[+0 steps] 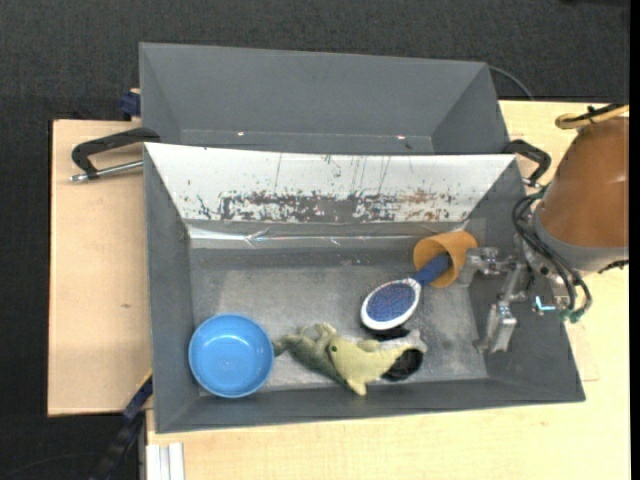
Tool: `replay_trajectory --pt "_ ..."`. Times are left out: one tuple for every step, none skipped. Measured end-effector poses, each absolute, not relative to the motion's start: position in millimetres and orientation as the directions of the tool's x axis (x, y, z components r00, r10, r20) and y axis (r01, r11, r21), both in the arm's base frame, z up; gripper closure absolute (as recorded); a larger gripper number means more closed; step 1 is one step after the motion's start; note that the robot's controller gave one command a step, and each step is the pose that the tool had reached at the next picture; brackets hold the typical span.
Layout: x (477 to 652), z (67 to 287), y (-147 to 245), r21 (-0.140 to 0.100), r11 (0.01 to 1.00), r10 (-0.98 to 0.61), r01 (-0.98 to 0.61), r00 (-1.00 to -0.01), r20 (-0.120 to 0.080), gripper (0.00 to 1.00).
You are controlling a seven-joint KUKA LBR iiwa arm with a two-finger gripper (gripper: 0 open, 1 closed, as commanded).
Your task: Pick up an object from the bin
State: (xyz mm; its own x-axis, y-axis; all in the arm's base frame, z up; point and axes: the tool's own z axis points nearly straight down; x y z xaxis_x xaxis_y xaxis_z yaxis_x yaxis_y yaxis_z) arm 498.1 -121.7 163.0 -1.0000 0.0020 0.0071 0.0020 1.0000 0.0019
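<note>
Along the lower edge of the frame, nearest me, a blue bowl sits in the bin's lower-left corner. To its right a pale green plush toy lies stretched out, with a small black item touching its right end; I can't make out what that is.

Above those, right of centre, lies an oval blue-and-white brush. Its blue handle runs up toward an orange cup tipped on its side near the back wall.

The gripper hangs at the right of the frame over a bare part of the bin floor, close to the right wall. It is near the brush and right up against the cup. From this angle I cannot tell whether the claw is apart or together.

My read is that the pick is not done: every item rests on the floor and nothing is lifted. Choosing a target, closing on it and raising it all remain. The brush or cup look likeliest, being closest.
</note>
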Motion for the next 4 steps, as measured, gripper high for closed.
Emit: replay_trajectory --pt "550.1 70 -55 0.002 0.952 -0.305 -0.305 -0.952 -0.003 0.0" --pt "550.0 71 -57 0.0 0.953 -0.304 -0.304 -0.953 -0.003 1.0" --pt "518.8 199 -135 -0.009 0.811 -0.585 -0.585 -0.811 -0.007 1.0" --pt "542.5 319 -149 -0.013 0.784 -0.62 -0.62 -0.784 -0.011 1.0"
